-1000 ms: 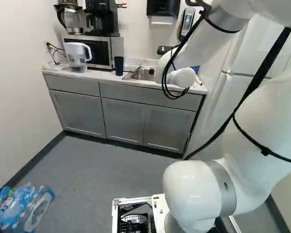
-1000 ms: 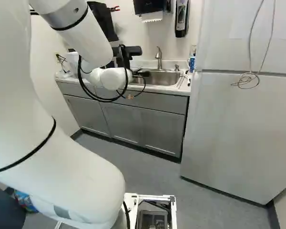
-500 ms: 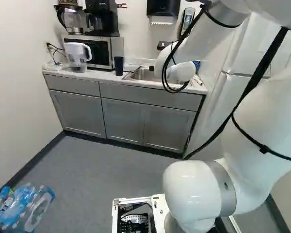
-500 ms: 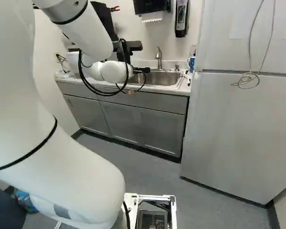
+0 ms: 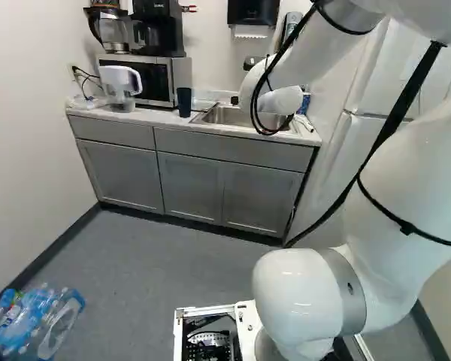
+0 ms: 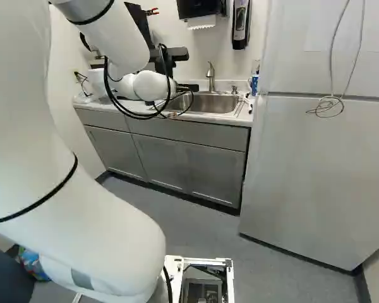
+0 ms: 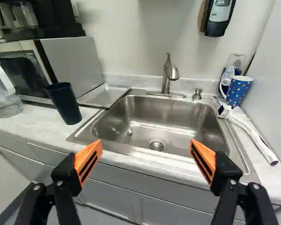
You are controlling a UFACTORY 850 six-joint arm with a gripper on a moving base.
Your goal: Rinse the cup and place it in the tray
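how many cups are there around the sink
2: a dark cup beside the microwave, and a spotted cup near a back corner of the sink. The clear thing behind it may be another; I can't tell.

At my ten o'clock I have a tumbler, dark navy and handleless, its round mouth wider than its foot. It stands upright on the pale countertop, mouth up, near the sink and in front of the microwave; I can't see what is inside it.

At my eleven o'clock lies the tray, a shallow, silvery metal rectangle with a low raised rim. It sits flat between the microwave and the sink, right up by the sink's edge. The tumbler is just beside its near corner, closer to me; whether they touch, I can't tell.
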